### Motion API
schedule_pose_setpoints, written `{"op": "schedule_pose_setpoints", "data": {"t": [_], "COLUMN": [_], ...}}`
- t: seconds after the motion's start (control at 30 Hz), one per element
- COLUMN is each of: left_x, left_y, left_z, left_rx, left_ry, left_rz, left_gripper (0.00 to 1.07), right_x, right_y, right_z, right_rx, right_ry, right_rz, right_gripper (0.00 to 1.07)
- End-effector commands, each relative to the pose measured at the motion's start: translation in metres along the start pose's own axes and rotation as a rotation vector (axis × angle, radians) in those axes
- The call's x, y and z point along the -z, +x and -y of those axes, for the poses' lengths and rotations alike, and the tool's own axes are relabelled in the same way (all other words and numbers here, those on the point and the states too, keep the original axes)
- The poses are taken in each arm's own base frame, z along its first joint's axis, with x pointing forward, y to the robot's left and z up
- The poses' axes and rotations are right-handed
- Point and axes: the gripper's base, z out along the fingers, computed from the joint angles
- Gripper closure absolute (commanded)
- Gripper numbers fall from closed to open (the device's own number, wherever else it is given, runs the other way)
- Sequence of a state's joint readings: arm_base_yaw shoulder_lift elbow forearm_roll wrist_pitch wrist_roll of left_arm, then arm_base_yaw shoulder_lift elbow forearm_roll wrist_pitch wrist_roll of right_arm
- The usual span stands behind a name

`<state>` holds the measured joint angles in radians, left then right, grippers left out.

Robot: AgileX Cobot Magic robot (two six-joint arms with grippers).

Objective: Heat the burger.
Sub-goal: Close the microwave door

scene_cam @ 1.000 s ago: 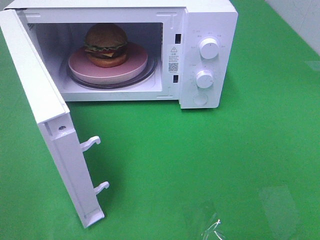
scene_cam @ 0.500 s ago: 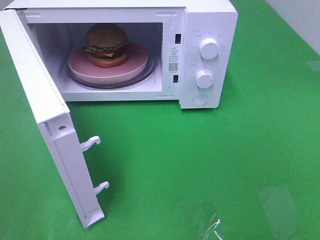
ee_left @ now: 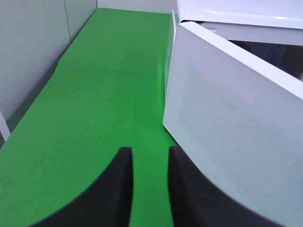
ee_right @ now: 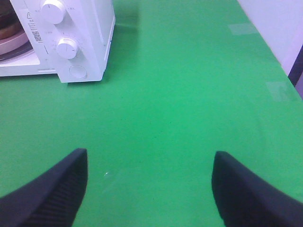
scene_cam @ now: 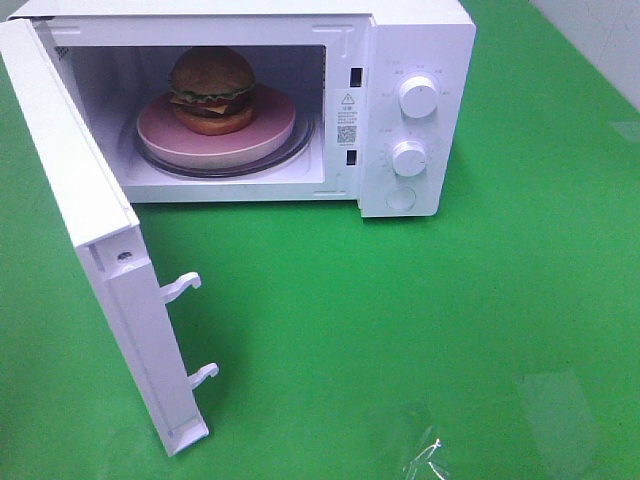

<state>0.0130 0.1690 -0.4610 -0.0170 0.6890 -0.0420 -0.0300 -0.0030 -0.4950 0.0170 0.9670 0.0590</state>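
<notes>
The burger (scene_cam: 211, 88) sits on a pink plate (scene_cam: 270, 125) on the turntable inside the white microwave (scene_cam: 420, 60). The microwave's door (scene_cam: 90, 230) is swung wide open toward the front left. Only a dark bit of my left gripper shows at the lower left edge of the exterior high view. In the left wrist view my left gripper (ee_left: 150, 153) hovers over the green table just beside the outer face of the door (ee_left: 236, 132). Its fingers are drawn close together with nothing between them. My right gripper (ee_right: 149, 158) stands wide open and empty over the table, in front of and to the right of the microwave (ee_right: 90, 38).
Two white knobs (scene_cam: 416, 97) and a round button (scene_cam: 400, 198) are on the microwave's right panel. Two latch hooks (scene_cam: 180, 286) stick out from the door's edge. A grey wall (ee_left: 28, 56) runs along the left side of the table. A crumpled clear film (scene_cam: 425, 460) lies near the front edge.
</notes>
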Motion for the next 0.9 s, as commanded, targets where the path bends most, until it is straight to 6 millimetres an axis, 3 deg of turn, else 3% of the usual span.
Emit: {"op": "schedule_pose_setpoints", "data": {"t": [0.03,0.13,0.2,0.53,0.9], "left_x": [-0.023,-0.034,-0.055,-0.091,-0.136], "left_y": [-0.003,-0.004,-0.008,-0.01,0.004], "left_z": [0.0,0.0,-0.001,-0.002,-0.003], "left_rx": [0.007,0.009,0.011,0.011,0.013], "left_ry": [-0.001,-0.001,0.0,0.005,-0.001], "left_rz": [0.013,0.024,0.079,0.317,0.248], "left_gripper": [1.07,1.07,1.07,1.07,1.07], "right_x": [0.004,0.004,0.004,0.004,0.004], "right_y": [0.001,0.001,0.001,0.001,0.001], "right_z": [0.0,0.0,0.0,0.0,0.0], "right_rx": [-0.01,-0.01,-0.01,-0.01,-0.01], "right_ry": [0.001,0.001,0.001,0.001,0.001], "right_rz": [0.037,0.037,0.037,0.037,0.037], "right_gripper": [0.37,0.37,0.37,0.37,0.37]}}
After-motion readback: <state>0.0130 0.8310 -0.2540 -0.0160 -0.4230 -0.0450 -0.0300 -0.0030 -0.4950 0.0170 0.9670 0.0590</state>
